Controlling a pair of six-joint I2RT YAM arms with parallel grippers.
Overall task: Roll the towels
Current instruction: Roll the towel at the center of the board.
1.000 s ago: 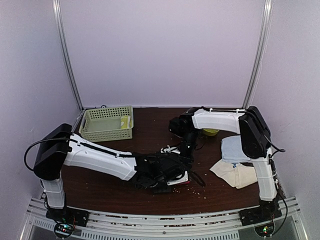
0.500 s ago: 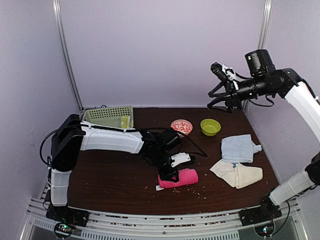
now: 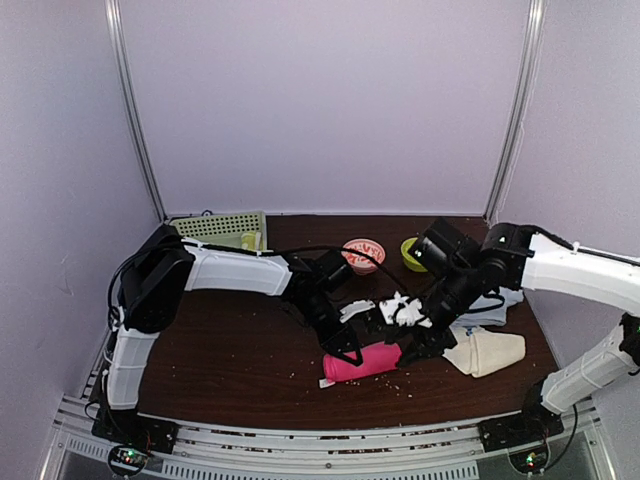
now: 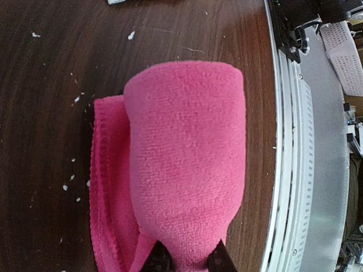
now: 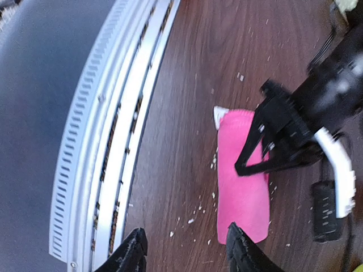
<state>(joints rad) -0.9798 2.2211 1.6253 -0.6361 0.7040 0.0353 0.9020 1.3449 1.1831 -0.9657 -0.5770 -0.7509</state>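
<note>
A bright pink towel (image 3: 362,362), rolled into a thick cylinder, lies on the dark table near the front edge. My left gripper (image 3: 345,350) is shut on one end of the roll (image 4: 184,164), whose loose layers trail beside it. My right gripper (image 3: 413,345) hovers open at the roll's other end (image 5: 244,187), with bare table between its fingertips (image 5: 133,249). A light blue towel (image 3: 503,297) lies mostly behind the right arm. The cream towel (image 3: 487,351) lies folded in front of it. A yellow towel (image 3: 250,241) sits in the green basket.
The green plastic basket (image 3: 213,228) stands at the back left. A red patterned bowl (image 3: 362,250) and a green bowl (image 3: 408,250) sit at the back centre. Pale crumbs (image 5: 218,164) dot the wood around the roll. The metal rail (image 5: 108,158) runs along the front edge.
The right arm has swung down from high at the back right to the right end of the pink roll. The left gripper has stayed on the roll.
</note>
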